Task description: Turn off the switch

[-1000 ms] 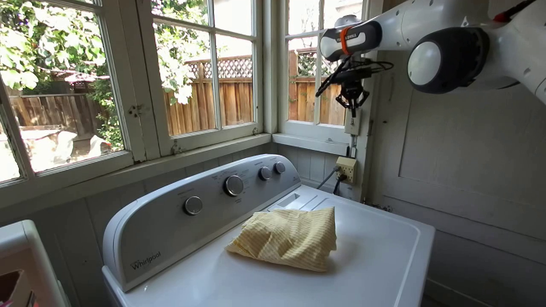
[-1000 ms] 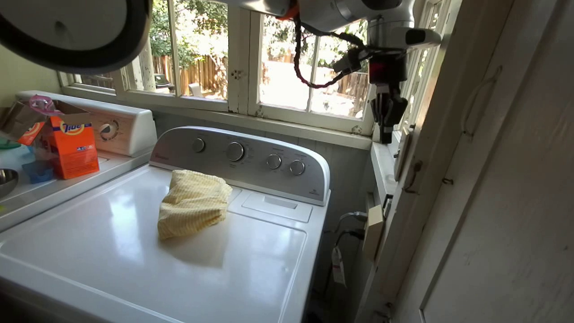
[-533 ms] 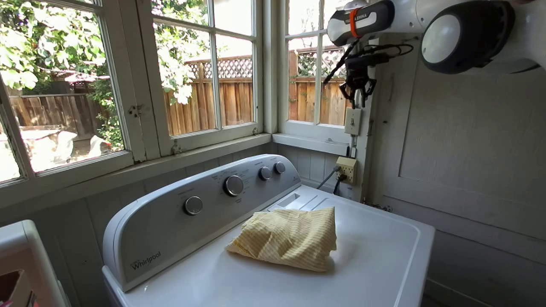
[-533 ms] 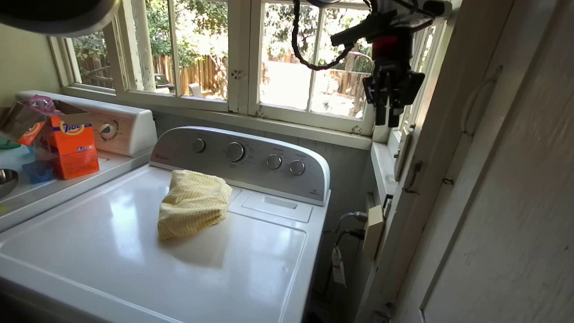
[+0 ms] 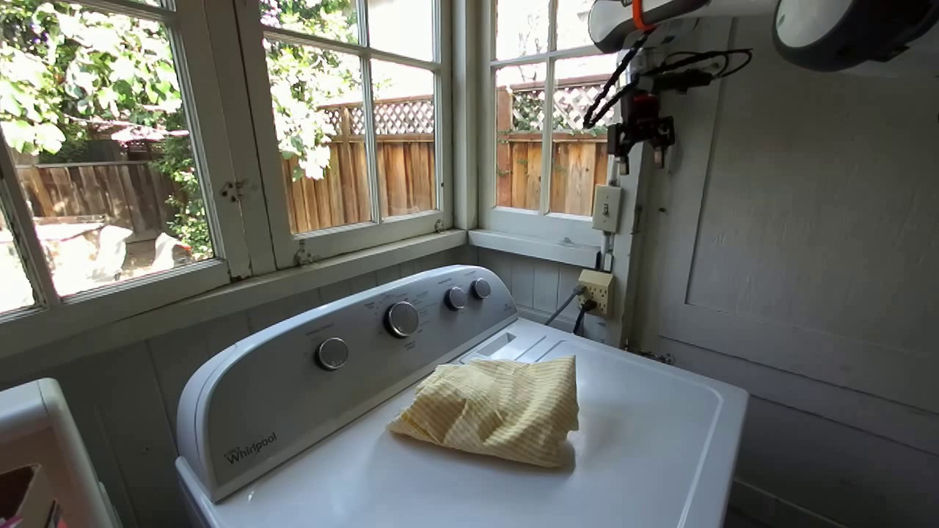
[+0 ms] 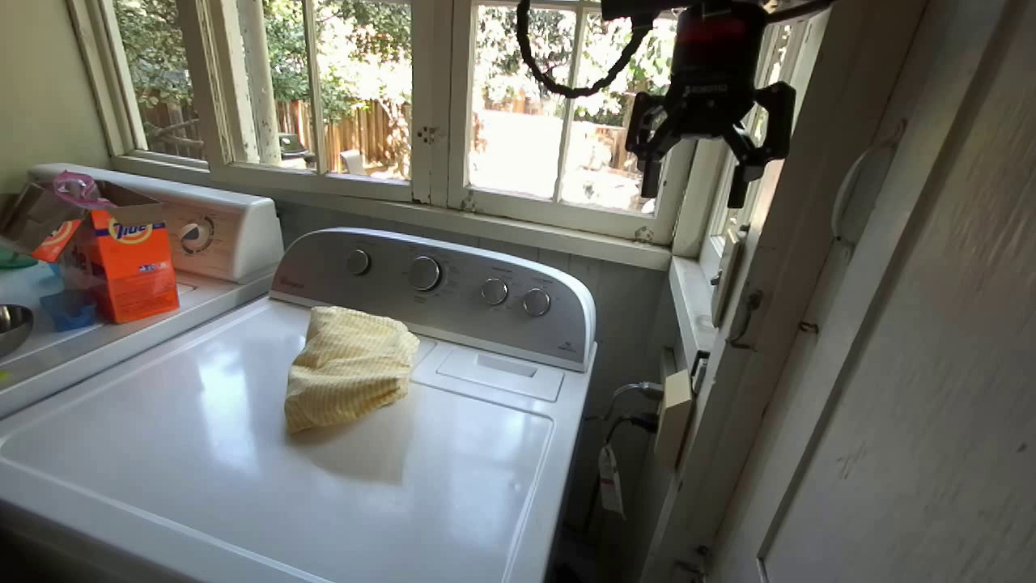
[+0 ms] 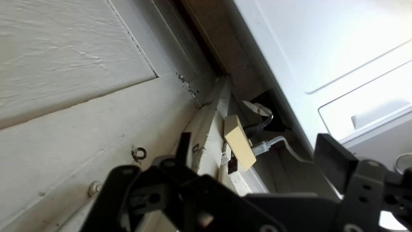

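Note:
The switch (image 5: pixel 607 208) is a small upright whitish plate on the window post, with a tiny toggle at its middle. Its plate shows nearly edge-on in an exterior view (image 6: pixel 728 275), the toggle poking out sideways. Which way the toggle points is too small to tell. My gripper (image 5: pixel 641 166) hangs above the switch, a little to its right there, pointing down and apart from it. Its two fingers stand wide with nothing between them, as the gripper (image 6: pixel 693 194) also shows. In the wrist view the gripper (image 7: pixel 254 137) is spread; I cannot make out the switch there.
Below the switch a cream outlet box (image 5: pixel 596 292) has cords plugged in. A white Whirlpool machine (image 5: pixel 660 440) bears a folded yellow cloth (image 5: pixel 499 411). Windows meet in the corner, and a panelled white door (image 6: pixel 906 364) stands close by. An orange Tide box (image 6: pixel 137 267) is farther off.
My gripper has opened from shut and risen away from the switch, so the plate it partly covered in an exterior view now shows whole. Cloth and machine have not moved.

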`<state>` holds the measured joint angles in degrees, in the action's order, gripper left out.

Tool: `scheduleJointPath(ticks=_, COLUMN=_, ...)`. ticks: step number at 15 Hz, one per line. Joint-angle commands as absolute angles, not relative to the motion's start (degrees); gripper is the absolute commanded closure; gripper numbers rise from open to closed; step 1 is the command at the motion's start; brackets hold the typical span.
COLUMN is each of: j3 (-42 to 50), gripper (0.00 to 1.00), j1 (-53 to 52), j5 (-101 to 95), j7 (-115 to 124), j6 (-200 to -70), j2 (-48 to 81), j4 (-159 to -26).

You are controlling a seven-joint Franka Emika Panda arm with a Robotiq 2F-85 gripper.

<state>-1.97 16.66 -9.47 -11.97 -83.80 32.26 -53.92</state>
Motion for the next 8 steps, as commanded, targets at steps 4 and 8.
scheduleJointPath(ticks=4, j3=-4.4, gripper=0.00, j1=23.5, j5=-2.9, j7=-32.4, j6=-84.2, j2=21.8, j4=-68.9)
scheduleJointPath(ticks=8, j3=-3.4, gripper=0.00, j1=23.4, j5=-2.7, j7=-32.8, j6=-83.1, j2=24.0, j4=-66.1)
